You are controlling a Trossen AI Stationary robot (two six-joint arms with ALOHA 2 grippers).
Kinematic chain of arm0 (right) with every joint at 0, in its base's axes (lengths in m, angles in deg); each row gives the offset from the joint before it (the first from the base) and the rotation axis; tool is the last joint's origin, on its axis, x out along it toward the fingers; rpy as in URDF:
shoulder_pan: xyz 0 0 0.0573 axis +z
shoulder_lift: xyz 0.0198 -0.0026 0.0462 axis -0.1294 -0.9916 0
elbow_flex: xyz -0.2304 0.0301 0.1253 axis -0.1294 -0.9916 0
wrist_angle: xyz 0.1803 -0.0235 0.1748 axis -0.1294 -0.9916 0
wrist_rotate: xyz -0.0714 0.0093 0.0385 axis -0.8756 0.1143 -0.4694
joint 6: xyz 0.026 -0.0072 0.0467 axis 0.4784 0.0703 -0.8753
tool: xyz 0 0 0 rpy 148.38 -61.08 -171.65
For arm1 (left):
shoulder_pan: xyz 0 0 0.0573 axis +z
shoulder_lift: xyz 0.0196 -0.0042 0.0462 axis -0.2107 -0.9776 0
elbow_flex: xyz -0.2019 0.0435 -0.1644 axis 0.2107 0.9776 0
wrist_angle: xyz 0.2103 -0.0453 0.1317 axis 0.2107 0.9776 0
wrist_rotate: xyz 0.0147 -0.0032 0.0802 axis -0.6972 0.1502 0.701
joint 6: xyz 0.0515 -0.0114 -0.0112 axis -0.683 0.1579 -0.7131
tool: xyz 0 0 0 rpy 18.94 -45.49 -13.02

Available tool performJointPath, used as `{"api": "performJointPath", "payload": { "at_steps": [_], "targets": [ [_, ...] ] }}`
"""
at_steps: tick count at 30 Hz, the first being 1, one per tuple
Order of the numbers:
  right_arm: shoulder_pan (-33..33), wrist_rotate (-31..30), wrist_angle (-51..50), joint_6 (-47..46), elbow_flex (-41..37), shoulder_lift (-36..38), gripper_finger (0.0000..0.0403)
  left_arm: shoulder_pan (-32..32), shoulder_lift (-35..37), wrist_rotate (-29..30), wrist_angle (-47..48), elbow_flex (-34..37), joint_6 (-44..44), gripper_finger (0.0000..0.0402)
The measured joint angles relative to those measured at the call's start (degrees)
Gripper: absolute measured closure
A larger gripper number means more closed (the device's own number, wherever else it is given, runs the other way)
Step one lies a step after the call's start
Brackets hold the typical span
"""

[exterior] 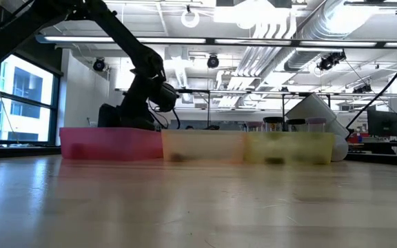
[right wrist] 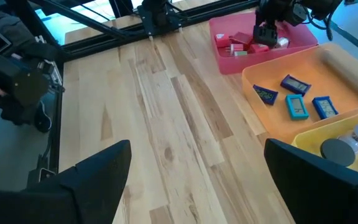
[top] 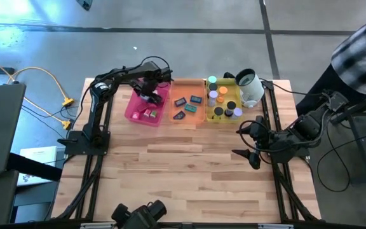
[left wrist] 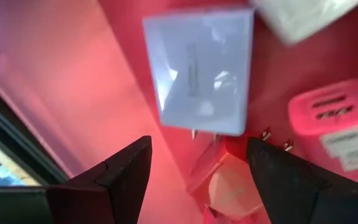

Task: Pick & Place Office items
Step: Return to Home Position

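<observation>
Pale plank-wood table. The left gripper hangs spread and empty above the lavender charger block in the pink plastic tray. The orange tray holds blue flat rectangles, the yellow tray small capped jars. The right gripper gapes empty.

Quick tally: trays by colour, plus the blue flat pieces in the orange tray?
Pink tray: 1
Orange tray: 1
Yellow tray: 1
Blue flat pieces: 4
Total: 7
</observation>
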Motion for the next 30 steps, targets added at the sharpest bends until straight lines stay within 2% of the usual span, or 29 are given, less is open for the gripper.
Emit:
{"api": "performJointPath", "payload": {
  "at_steps": [7,19,30],
  "targets": [
    [0.0,1.4,0.0,0.7,0.0,0.0,0.0046,-0.3,1.4,0.2,2.2,-0.3,0.9,0.0148],
    [0.0,2.9,0.0,1.6,0.0,0.0,0.0046,-1.0,9.9,-0.4,3.3,-0.3,2.1,0.0148],
    [0.0,3.5,0.0,5.9,0.0,0.8,0.0046,-5.4,12.2,-0.7,6.6,-0.3,3.5,0.0148]
  ]
}}
